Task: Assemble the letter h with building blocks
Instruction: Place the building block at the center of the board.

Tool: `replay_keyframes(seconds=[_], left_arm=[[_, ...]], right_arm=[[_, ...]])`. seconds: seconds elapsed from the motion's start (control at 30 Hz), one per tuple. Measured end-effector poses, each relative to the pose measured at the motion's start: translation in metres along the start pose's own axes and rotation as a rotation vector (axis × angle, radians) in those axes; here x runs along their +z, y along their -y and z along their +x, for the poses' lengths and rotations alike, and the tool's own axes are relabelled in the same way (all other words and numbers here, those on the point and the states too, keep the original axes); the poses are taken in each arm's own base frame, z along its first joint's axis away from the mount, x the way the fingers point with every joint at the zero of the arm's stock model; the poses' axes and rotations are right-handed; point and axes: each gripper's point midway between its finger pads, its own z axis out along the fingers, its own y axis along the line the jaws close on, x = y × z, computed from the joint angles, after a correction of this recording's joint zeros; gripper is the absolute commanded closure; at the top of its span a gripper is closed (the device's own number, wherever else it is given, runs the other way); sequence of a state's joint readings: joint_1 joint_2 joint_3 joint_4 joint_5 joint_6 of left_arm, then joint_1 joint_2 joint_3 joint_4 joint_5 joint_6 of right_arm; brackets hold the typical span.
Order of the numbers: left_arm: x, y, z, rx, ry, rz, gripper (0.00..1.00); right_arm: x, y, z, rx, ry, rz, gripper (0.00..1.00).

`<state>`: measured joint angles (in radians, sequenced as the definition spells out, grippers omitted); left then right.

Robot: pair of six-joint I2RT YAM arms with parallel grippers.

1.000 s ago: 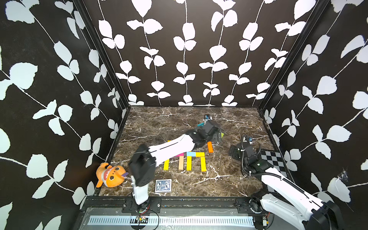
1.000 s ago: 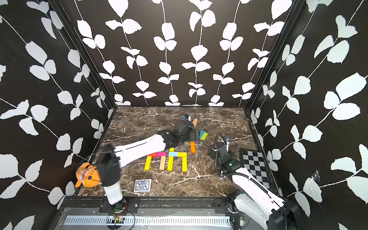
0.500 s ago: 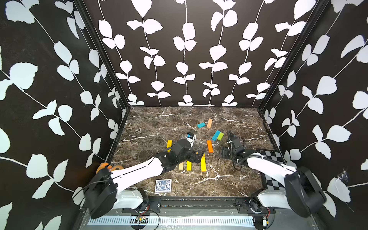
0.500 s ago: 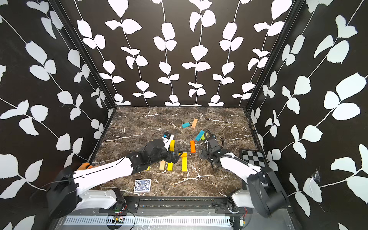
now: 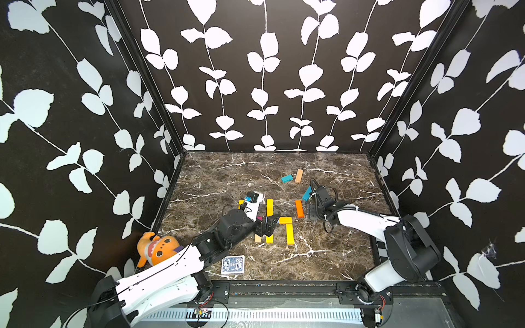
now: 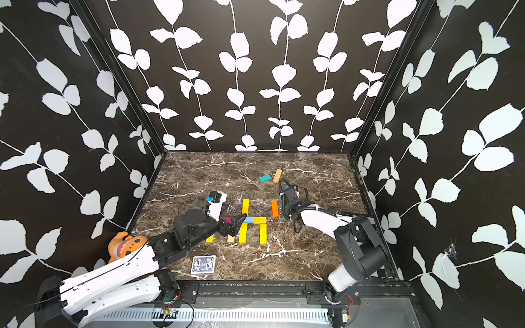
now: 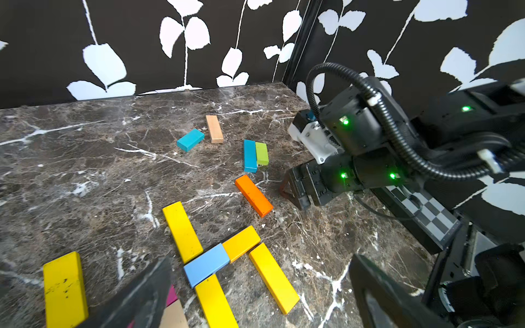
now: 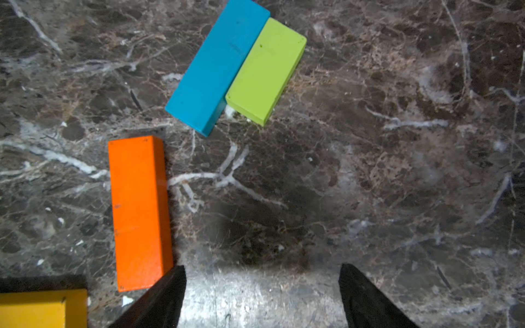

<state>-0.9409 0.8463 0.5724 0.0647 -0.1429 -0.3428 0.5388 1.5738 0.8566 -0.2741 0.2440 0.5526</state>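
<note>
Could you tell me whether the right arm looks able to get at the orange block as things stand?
Probably yes. The right gripper hangs open and empty just beside the orange block, which lies flat with nothing on top of it. The teal block and green block lie clear of it.

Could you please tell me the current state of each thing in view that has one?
left gripper: open, empty, above the letter h.
right gripper: open, empty, beside the orange block.
letter h: five bars flat, in shape.
orange block: flat, loose.
teal block and green block: flat, side by side, touching.
playing card: face down.
</note>
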Motion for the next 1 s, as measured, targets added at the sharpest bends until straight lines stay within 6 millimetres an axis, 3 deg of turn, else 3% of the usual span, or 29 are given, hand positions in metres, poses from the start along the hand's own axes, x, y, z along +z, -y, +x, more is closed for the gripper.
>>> replay_keyframes(seconds=[0.27,0.57,1.0], left_arm=[[-0.012,-0.01,0.004,0.008,0.02,-0.031,0.01],[-0.012,-0.016,0.01,0.026,-0.002,-0.063,0.01],[-0.008,-0.018,0.018,0.032,-0.031,-0.074,0.01]], right_arm=[[0.024,-0.004,0.01,-0.035,-0.067,0.039,0.17],[0.025,-0.014,0.009,-0.055,-0.063,0.029,0.17],[0.025,-0.012,0.008,-0.058,-0.059,0.044,0.16]])
